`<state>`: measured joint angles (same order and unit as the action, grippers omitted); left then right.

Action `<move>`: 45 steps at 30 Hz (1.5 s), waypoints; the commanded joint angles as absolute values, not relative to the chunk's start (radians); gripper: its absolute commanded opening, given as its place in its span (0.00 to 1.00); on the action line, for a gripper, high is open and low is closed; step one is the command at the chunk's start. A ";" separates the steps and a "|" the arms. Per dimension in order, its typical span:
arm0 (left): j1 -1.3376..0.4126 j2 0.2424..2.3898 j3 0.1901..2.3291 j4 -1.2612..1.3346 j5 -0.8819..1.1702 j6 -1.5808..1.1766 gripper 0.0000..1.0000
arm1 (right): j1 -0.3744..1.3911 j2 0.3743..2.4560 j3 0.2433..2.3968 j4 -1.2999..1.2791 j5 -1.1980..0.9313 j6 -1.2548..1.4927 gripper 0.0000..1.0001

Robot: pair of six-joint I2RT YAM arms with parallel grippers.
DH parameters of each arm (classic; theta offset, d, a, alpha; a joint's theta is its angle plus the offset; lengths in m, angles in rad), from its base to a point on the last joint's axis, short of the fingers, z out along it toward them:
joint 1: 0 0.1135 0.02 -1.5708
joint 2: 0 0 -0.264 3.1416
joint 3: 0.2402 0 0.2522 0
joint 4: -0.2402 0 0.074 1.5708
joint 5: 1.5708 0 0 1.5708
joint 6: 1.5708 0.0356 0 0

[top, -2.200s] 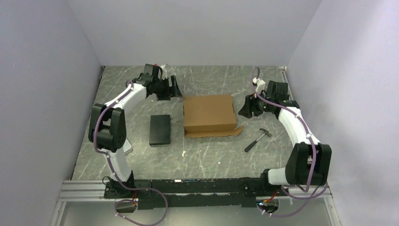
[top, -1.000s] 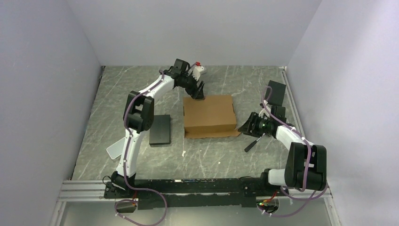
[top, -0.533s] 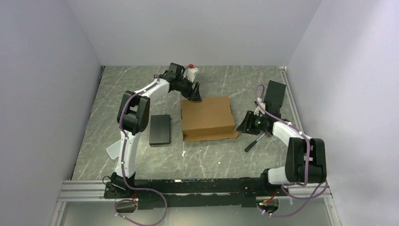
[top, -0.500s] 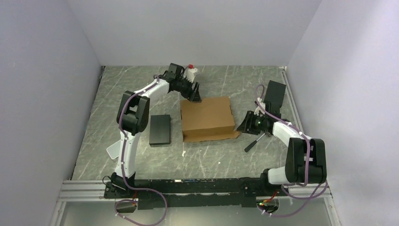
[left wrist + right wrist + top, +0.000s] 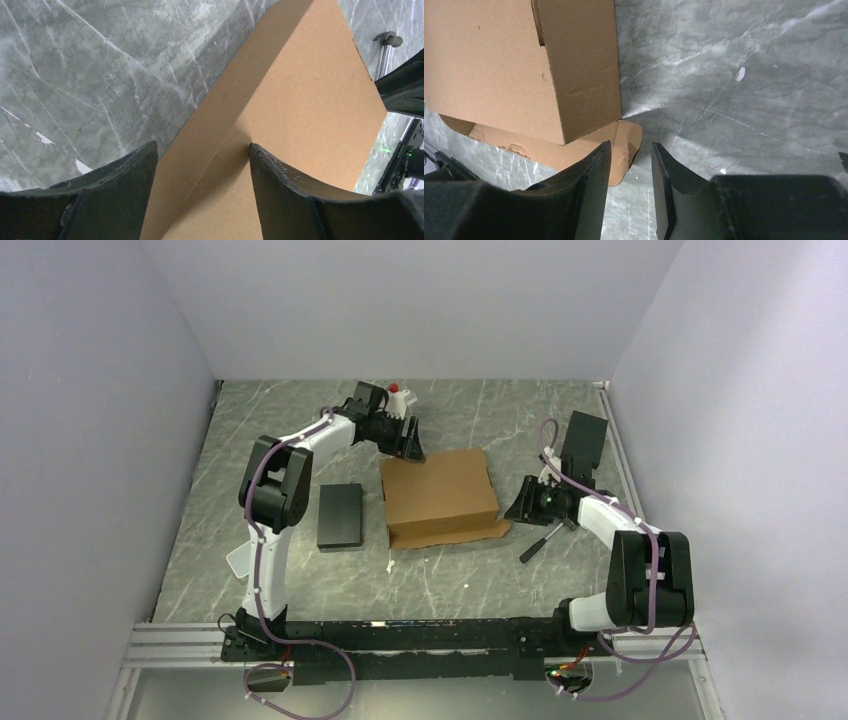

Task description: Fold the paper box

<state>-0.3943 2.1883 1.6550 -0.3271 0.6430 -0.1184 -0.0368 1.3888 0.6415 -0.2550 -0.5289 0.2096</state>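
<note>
The paper box [image 5: 438, 488] is a closed brown cardboard mailer lying mid-table, slightly skewed. A loose flap [image 5: 452, 534] sticks out flat along its near side. My left gripper [image 5: 410, 446] is open at the box's far left corner. In the left wrist view its jaws straddle the top edge of the box [image 5: 300, 100]: one finger [image 5: 280, 175] rests on the lid, the other [image 5: 120, 180] hangs beside the side wall. My right gripper [image 5: 520, 505] is low at the near right corner, narrowly open and holding nothing. The flap's tip [image 5: 624, 145] lies at its fingertips, beside the box wall [image 5: 584, 65].
A black rectangular block [image 5: 340, 515] lies left of the box. A hammer [image 5: 545, 538] lies just near my right gripper, and its head shows in the left wrist view [image 5: 387, 37]. A black object [image 5: 583, 438] stands by the right wall. A small white scrap [image 5: 390, 565] lies near the box.
The box has slid and turned slightly toward the left and near side, with my left gripper following at its far left corner. The right gripper came in low earlier and is now closing.
</note>
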 commanded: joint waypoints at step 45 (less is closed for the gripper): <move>-0.457 2.038 1.540 -0.348 0.465 -0.370 0.75 | 0.099 1.426 0.832 -0.429 -0.357 -0.104 0.28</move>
<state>-0.4366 2.1059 1.5520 -0.3382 0.5114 -0.3622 0.1459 1.4246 0.7822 -0.3782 -0.2874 -0.0612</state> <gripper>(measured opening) 0.746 0.266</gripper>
